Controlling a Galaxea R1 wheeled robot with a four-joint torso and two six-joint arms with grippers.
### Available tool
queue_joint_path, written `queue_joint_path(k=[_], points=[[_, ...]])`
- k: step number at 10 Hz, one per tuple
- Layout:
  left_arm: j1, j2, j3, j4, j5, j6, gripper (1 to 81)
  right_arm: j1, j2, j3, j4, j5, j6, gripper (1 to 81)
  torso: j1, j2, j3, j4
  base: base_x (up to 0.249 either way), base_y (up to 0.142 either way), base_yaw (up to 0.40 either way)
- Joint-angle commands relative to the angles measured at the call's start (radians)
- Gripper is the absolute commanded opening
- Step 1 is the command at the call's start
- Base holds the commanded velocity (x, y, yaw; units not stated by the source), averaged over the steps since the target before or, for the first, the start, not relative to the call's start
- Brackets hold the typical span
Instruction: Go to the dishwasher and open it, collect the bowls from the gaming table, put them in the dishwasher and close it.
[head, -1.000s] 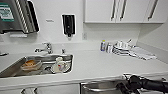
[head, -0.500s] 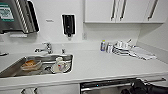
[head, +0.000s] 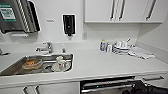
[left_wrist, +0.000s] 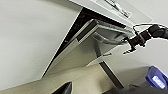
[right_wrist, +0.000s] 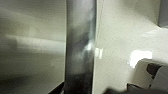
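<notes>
Dishwasher (head: 107, 85): door ajar, handle (left_wrist: 110, 41) horizontal (tilt evident from left wrist).
Right gripper (left_wrist: 130, 46): at handle; grip state indeterminate.

It was an office kitchenette: white counter (head: 105, 62), steel sink (head: 15, 68) holding dishes, wall cabinets (head: 120, 11), soap dispenser (head: 68, 24).

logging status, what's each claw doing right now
Left claw: cannot be told.
Right claw: at the bar handle of the partly open dishwasher; whether it grips cannot be told.
</notes>
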Motion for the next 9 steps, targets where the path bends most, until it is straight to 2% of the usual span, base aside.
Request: queue_joint_path(k=[1, 9], points=[[-0.066, -0.050, 0.025, 0.017, 0.011, 0.002, 81.1, 0.074, -0.038, 0.033, 0.077, -0.110, -0.008, 81.1, 0.000, 0.000, 0.000, 0.000, -0.079, 0.000, 0.000], [-0.066, -0.039, 0.025, 0.022, 0.015, 0.001, 81.1, -0.005, -0.058, 0.009, 0.014, 0.051, -0.008, 81.1, 0.000, 0.000, 0.000, 0.000, -0.077, 0.000, 0.000]])
